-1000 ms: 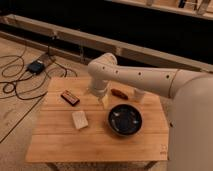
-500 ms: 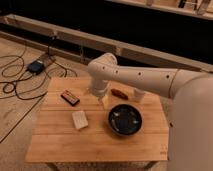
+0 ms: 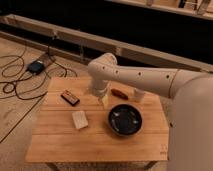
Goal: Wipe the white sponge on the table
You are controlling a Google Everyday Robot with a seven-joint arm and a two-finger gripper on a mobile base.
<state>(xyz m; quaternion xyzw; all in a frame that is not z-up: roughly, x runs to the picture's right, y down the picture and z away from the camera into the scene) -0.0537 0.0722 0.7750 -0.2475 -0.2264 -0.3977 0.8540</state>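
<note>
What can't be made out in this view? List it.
Camera view:
- Hand, above the table beyond the white sponge: blurred.
- Table's right edge: covered by the robot's body.
- Black bowl: contents blurred.

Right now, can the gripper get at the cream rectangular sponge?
Probably yes. The gripper hovers above the light wooden slatted table, close to the cream rectangular sponge, with nothing between them; the round black bowl sits aside.
</note>
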